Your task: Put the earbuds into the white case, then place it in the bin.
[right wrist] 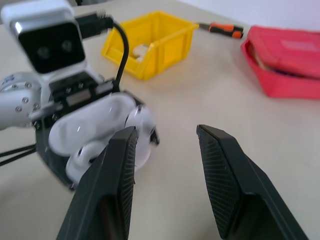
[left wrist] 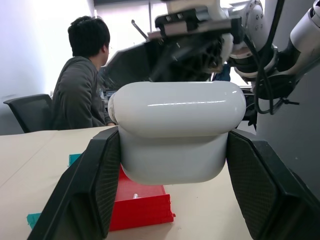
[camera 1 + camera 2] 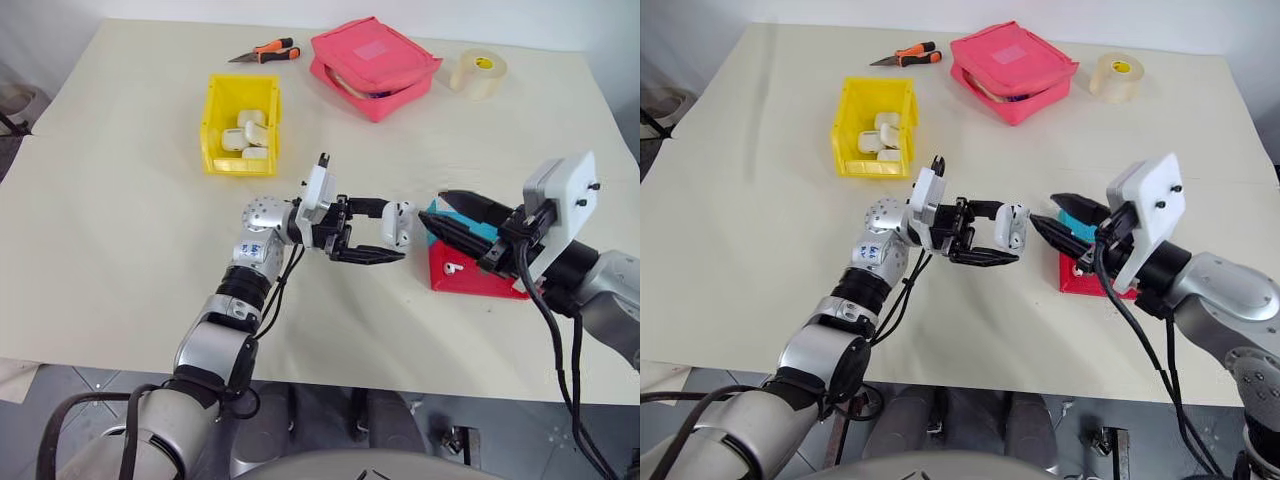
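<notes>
My left gripper (image 3: pixel 390 232) is shut on the white case (image 3: pixel 397 225), holding it above the middle of the table with the fingers pointing right. In the left wrist view the case (image 2: pixel 175 130) sits squeezed between both pads, and its lid looks partly raised. My right gripper (image 3: pixel 435 208) faces the case from the right, a short gap away, open with nothing between its fingers (image 1: pixel 120 165). One earbud (image 3: pixel 452 268) lies in the red tray under the right gripper. The yellow bin (image 3: pixel 215 120) stands at the back left and holds several white cases.
A red and blue tray (image 3: pixel 470 275) lies below the right gripper. A pink zip pouch (image 3: pixel 373 65), a tape roll (image 3: pixel 478 72) and an orange-handled tool (image 3: pixel 268 52) lie along the far edge. A person (image 2: pixel 82 85) sits beyond the table.
</notes>
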Robot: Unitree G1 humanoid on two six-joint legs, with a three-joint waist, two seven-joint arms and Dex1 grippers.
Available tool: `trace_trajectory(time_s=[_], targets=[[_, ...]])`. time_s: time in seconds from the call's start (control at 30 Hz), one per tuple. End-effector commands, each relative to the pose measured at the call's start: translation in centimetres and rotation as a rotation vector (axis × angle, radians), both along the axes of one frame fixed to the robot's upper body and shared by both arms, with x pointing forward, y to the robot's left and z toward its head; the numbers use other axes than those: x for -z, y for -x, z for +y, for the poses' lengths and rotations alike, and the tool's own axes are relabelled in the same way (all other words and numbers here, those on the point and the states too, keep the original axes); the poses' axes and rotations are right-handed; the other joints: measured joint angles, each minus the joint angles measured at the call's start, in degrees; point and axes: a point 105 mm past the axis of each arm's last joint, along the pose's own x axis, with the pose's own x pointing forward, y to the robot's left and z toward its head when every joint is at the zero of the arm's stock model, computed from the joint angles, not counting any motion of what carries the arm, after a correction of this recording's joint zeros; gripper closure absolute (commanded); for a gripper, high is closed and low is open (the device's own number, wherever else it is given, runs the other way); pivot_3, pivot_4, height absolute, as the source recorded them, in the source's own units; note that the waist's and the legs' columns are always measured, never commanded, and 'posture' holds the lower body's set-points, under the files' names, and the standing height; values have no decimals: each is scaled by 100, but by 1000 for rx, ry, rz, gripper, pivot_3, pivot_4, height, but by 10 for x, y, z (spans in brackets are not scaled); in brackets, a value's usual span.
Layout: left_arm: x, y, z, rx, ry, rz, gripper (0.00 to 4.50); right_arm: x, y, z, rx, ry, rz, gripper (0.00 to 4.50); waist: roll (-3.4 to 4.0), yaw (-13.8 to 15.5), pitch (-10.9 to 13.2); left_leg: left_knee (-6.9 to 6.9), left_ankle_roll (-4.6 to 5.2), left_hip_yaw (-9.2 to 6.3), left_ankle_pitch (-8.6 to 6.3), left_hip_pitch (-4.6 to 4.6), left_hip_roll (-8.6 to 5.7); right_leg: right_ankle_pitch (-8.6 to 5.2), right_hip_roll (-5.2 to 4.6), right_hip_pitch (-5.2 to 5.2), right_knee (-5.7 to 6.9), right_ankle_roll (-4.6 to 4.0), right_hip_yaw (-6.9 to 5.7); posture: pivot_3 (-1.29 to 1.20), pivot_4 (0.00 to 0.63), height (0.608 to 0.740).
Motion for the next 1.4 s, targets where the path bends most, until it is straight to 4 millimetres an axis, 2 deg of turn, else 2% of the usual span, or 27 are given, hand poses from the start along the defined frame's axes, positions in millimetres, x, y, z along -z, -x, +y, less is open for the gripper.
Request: trace_trajectory(time_s=[0.03, 0.3, 0.47, 0.73, 1.4], targets=[[-5, 8, -3, 66, 0, -50, 1712, -8, -4, -4, 10, 20, -38, 2503, 0, -4, 0, 0, 0, 1, 0, 0, -1, 0, -1, 0, 0, 0, 0, 0, 150, 740], [-5, 11, -3, 71, 6, -47, 1712, -8, -25, -11, 42, 41, -53, 2503, 0, -9, 0, 0, 0, 3, 0, 0, 0, 0, 0, -1, 0, 0, 1, 0, 150, 740], [-4, 11, -3, 70, 7, -45, 1712, -5, -33, -8, 32, 43, -54, 2503, 0, -10, 0, 0, 0, 3, 0, 0, 1, 0, 1, -1, 1, 0, 0, 0, 150, 740], [-5, 11, -3, 63, 9, -43, 1712, -5, -22, 4, -38, 41, -44, 2503, 0, -8, 0, 0, 0, 2, 0, -1, 1, 0, 1, -1, 1, 0, 0, 0, 150, 740], [-7, 7, -4, 51, 8, -45, 1712, -1, -7, 14, -73, 45, -14, 2503, 0, -8, 0, 0, 0, 1, 0, -1, 1, 0, 0, -1, 0, 0, 0, 0, 150, 740]])
